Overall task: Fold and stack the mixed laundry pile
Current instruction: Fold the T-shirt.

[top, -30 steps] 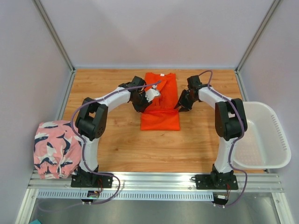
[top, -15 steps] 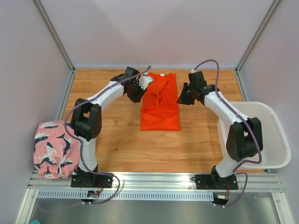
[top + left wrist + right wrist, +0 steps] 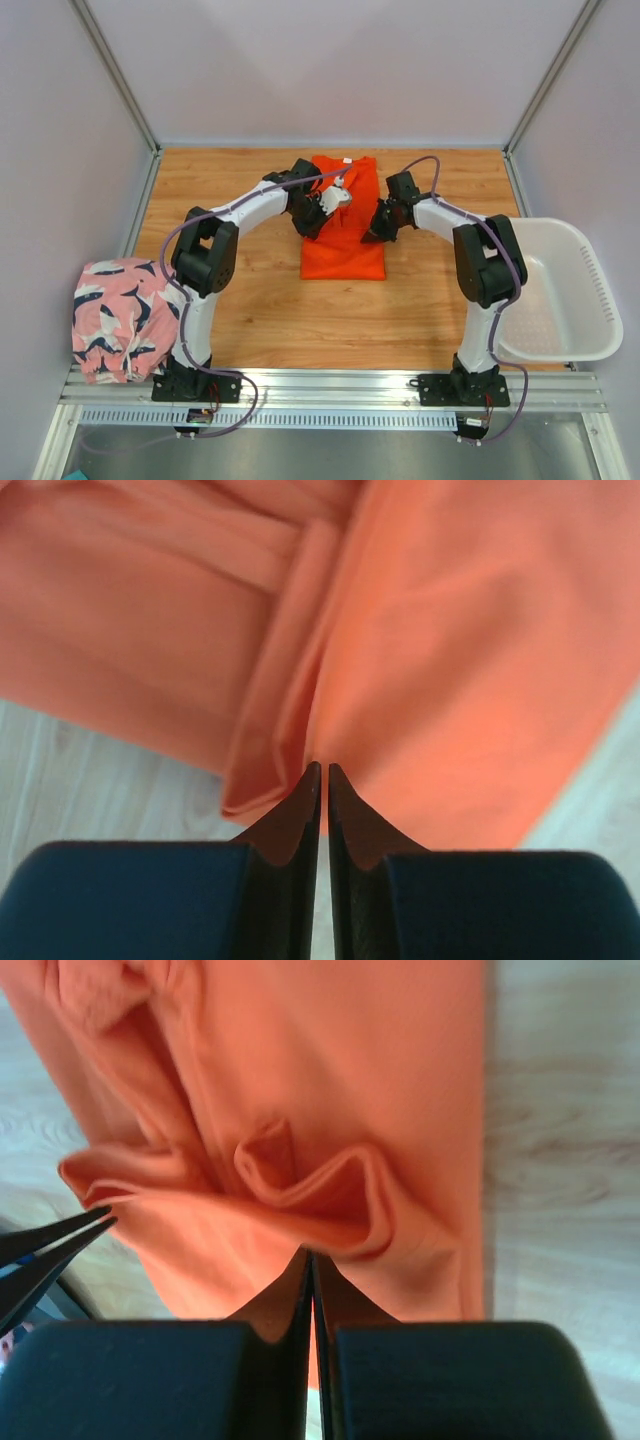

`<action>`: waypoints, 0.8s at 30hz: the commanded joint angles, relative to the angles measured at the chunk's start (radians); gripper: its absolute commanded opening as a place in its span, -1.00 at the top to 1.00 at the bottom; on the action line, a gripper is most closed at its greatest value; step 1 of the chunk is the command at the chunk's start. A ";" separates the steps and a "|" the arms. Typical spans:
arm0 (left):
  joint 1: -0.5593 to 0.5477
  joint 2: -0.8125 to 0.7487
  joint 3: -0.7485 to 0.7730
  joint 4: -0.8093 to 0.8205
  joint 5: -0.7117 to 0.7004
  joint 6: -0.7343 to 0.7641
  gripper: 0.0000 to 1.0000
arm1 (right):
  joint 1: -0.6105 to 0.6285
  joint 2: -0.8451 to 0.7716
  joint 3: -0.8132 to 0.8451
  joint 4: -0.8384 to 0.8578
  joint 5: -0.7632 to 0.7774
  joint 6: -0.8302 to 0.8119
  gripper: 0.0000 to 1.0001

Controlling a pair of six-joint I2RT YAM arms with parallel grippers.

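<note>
**Asker:** What does the overhead view show?

**Describer:** A bright orange garment (image 3: 343, 225) lies on the wooden table (image 3: 250, 300), in the middle towards the far side. Its near half is a flat, neat rectangle. Its far half is rumpled where both arms reach in. The left gripper (image 3: 325, 205) sits on the garment's left side and the right gripper (image 3: 380, 228) on its right edge. From above, both sets of fingertips are too small to make out. A pink garment with a dark-and-white pattern (image 3: 115, 318) is heaped at the table's near left corner, hanging over the edge. A white slotted basket (image 3: 570, 300) stands at the right.

**Asker:** And the left wrist camera?

**Describer:** The left gripper (image 3: 320, 772) has its two dark fingers pressed together, nipping a raised fold of the orange garment (image 3: 450, 660). Cloth fills most of the frame and runs off the top. Pale table (image 3: 80, 770) shows at the lower left.

**Asker:** The right wrist?

**Describer:** The right gripper (image 3: 308, 1256) is also closed, pinching the orange garment (image 3: 380, 1060) just below a curled, puckered ridge. Two dark pointed tips (image 3: 60, 1235) enter from the left edge, cut off by the frame. I cannot tell what they belong to.
</note>
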 commanded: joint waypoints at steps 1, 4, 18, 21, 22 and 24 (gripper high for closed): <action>0.015 0.042 0.056 0.056 -0.050 -0.011 0.76 | -0.033 0.031 0.055 0.064 -0.010 0.032 0.99; 0.017 0.063 0.062 0.106 -0.112 -0.032 0.74 | -0.059 0.065 0.049 0.086 -0.004 0.046 0.99; 0.003 -0.087 0.048 0.110 -0.030 -0.019 0.16 | -0.079 -0.075 0.059 -0.075 0.086 -0.086 0.82; -0.044 -0.197 -0.099 0.070 -0.056 0.204 0.04 | -0.073 -0.204 -0.032 -0.150 0.143 -0.098 0.27; -0.055 -0.229 -0.186 0.057 -0.076 0.263 0.03 | -0.069 -0.262 -0.061 -0.163 0.154 -0.071 0.18; -0.093 -0.257 -0.295 0.050 -0.146 0.380 -0.04 | -0.052 -0.309 -0.168 -0.164 0.151 -0.034 0.03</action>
